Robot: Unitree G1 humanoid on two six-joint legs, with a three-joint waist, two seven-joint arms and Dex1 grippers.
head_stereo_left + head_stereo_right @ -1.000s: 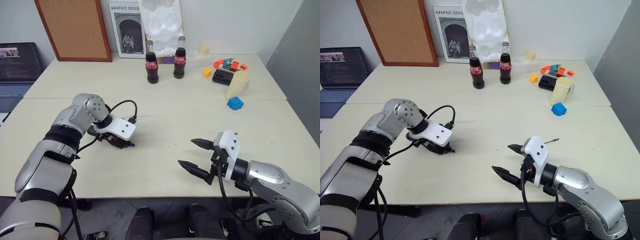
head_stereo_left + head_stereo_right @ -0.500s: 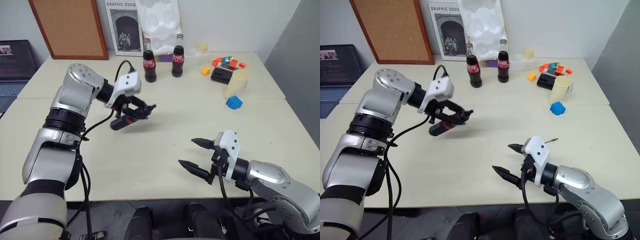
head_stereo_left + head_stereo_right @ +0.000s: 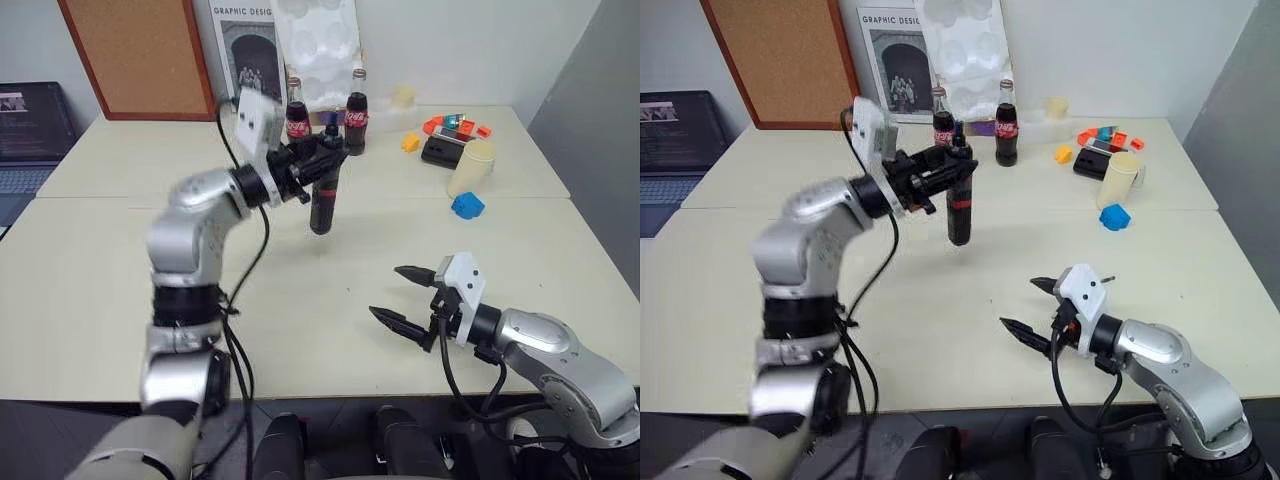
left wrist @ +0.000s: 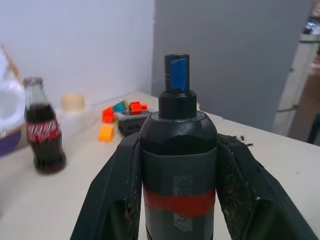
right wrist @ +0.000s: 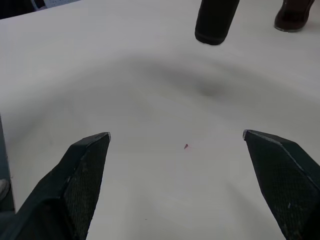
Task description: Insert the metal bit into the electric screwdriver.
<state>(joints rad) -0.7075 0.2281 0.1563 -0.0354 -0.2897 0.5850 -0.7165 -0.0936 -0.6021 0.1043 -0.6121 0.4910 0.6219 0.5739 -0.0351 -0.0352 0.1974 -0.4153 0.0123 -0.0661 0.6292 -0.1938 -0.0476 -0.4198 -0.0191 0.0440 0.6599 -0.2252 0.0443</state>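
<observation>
The left gripper (image 3: 318, 160) clamps the slim black, red-banded electric screwdriver (image 3: 322, 196) upright above the table, while the empty right gripper (image 3: 402, 296) gapes wide nearby.

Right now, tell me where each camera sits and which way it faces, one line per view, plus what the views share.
Head stereo pair: looks forward and down over the table; left gripper holds the electric screwdriver upright, right gripper open.
Left wrist: looks along its fingers, clamped on the screwdriver, towards a cola bottle.
Right wrist: looks along its spread fingers at the tabletop.
Shared: every view shows the screwdriver.
</observation>
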